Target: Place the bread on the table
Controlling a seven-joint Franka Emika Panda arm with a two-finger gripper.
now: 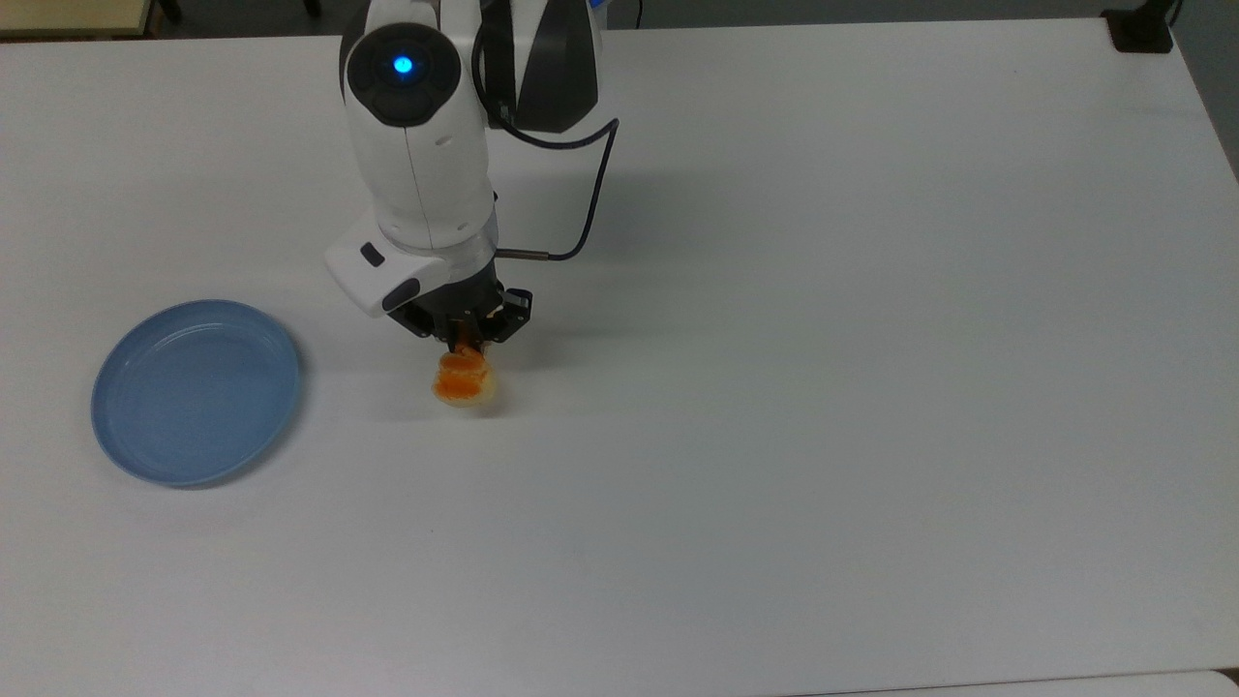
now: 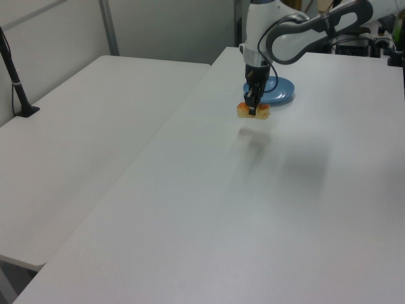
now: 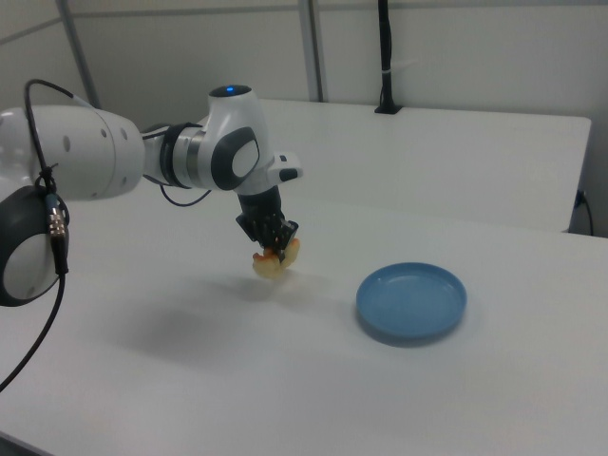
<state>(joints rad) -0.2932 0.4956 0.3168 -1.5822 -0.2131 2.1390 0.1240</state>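
The gripper clamps the bread above open table, clear of the blue plate.

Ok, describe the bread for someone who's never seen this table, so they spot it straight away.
On the white table, find the white robot arm near the blue plate. The bread hangs in the gripper at its tip, off the plate: a small beige roll with a glossy orange top, the only orange thing there.
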